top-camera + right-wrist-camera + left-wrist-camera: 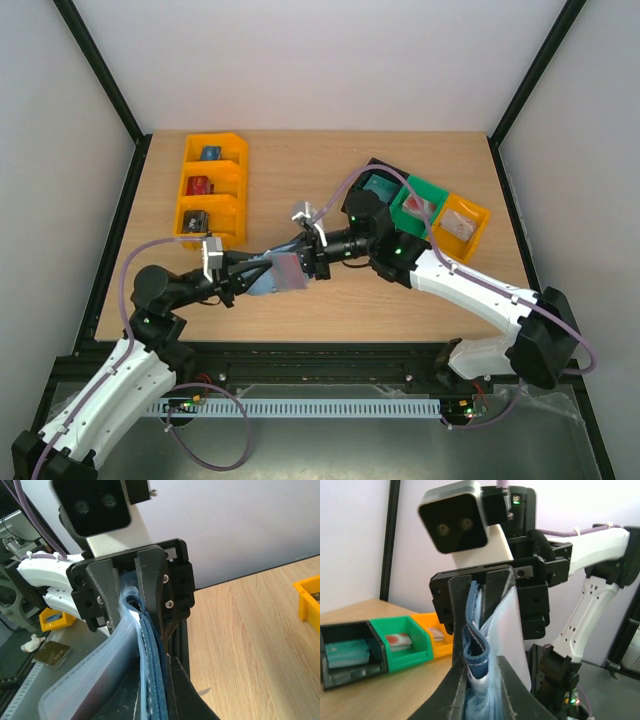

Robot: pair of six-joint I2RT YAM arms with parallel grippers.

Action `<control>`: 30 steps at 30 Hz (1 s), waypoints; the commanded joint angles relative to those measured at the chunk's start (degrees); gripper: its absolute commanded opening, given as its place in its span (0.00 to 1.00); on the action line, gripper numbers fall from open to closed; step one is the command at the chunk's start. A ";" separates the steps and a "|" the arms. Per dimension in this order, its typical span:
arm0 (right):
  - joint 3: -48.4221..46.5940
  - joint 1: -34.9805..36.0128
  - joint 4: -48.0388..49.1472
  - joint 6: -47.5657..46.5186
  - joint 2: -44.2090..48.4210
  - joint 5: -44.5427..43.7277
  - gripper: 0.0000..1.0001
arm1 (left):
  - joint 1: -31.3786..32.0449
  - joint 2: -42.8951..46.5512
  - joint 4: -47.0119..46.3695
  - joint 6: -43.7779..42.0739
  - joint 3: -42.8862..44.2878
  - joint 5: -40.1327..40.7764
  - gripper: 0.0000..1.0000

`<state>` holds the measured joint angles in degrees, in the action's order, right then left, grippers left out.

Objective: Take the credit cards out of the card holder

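**benchbot_fan:** Navy card holder (476,647) is up in the air over the bench (300,180), pinched from both ends. Right tool (478,592) is clamped on one edge and left tool (127,594) is closed on the opposite one.

**yam_tinkerer:** So, the handover step?

**benchbot_fan:** Looks like it. I can't tell if the left has one of the credit cards or just the pale inner panel.

**yam_tinkerer:** Next it needs the right to let go while the left keeps its hold.
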<state>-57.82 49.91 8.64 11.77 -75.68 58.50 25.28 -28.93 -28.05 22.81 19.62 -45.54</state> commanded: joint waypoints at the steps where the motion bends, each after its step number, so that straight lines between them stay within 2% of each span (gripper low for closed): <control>1: -1.89 0.51 0.13 -2.85 4.51 1.59 0.04 | -0.32 0.14 2.66 -1.02 0.13 -0.96 0.04; 5: -1.84 -0.80 -3.24 -4.00 5.48 -0.11 0.16 | -0.53 0.37 3.25 -0.30 0.74 -1.11 0.02; 9: 0.15 -3.71 -5.24 -4.75 8.74 -2.05 0.51 | -1.31 0.57 2.69 1.58 0.75 -0.91 0.02; 16: 3.73 -7.64 -8.96 -7.37 14.85 -3.48 0.82 | -2.07 0.79 0.16 2.51 0.23 -2.09 0.02; 22: 4.04 -7.68 -7.23 -4.42 12.18 -7.71 0.81 | -2.16 0.78 -0.65 2.68 0.04 -2.37 0.02; 27: 3.73 -7.55 -2.10 0.70 8.15 -2.80 0.82 | -2.15 0.70 -0.59 2.48 0.13 -2.06 0.02; 30: 4.04 -7.40 -1.88 0.96 7.34 -3.23 0.76 | -2.23 0.82 -1.13 2.86 -0.06 -1.97 0.02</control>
<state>-54.33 42.39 3.09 10.02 -67.42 53.67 23.44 -28.51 -26.24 25.08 19.84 -47.18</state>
